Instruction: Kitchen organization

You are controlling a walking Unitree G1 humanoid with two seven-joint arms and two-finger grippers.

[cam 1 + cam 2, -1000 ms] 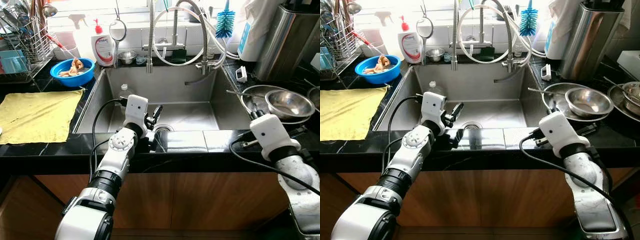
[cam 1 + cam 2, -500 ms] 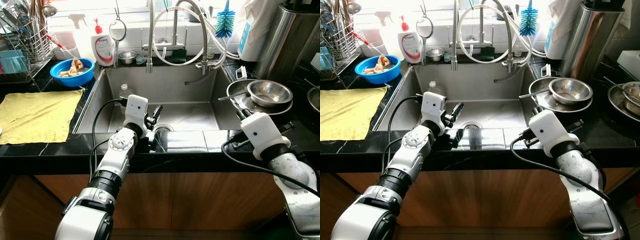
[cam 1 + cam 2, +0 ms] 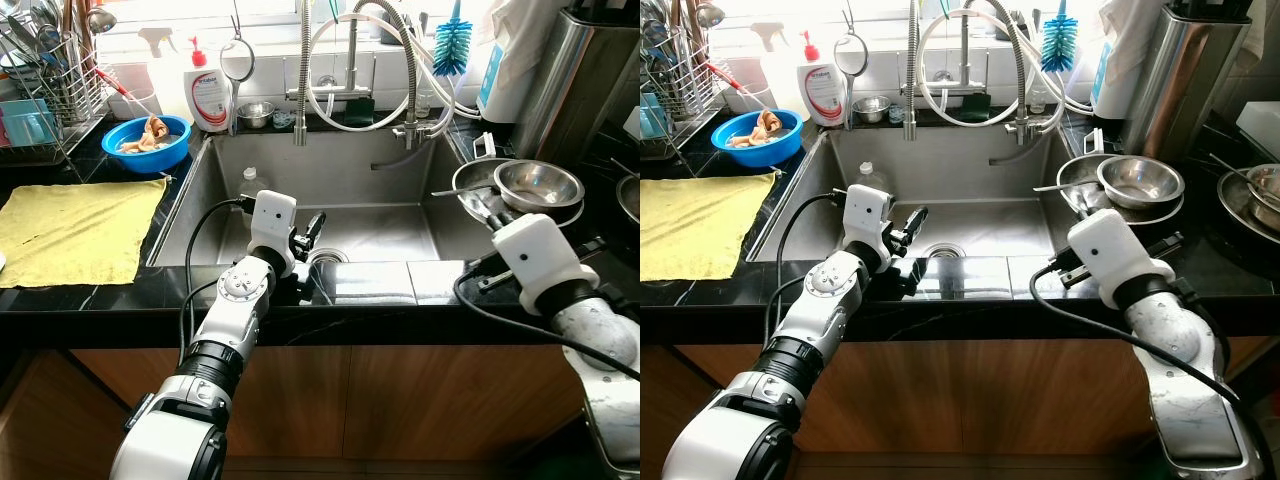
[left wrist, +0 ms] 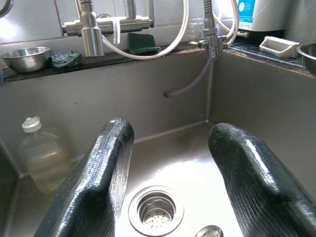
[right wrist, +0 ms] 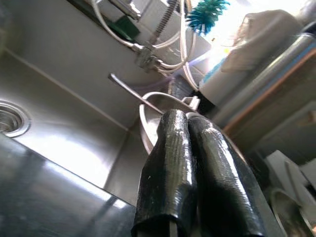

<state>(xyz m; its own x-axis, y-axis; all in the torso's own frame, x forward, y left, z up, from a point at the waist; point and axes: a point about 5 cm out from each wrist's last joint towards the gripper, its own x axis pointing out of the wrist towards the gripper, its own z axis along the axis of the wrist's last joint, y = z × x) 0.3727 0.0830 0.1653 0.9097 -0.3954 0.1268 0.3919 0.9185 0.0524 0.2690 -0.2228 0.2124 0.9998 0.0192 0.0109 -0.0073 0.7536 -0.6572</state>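
At pan [image 3: 478, 192] rim mid-right, right tool [image 5: 190, 143] together; steel bowl [image 3: 1140, 182] inside may slide off worktop [image 3: 90, 298] edge. Left tool [image 4: 168, 173] apart over sink [image 3: 385, 170].

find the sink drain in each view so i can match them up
Left eye view: sink drain, just beyond the left hand.
Right eye view: same spot.
Left wrist view: between the two fingers.
Right wrist view: on the sink floor.
Shared landmark: green sponge on the back ledge.
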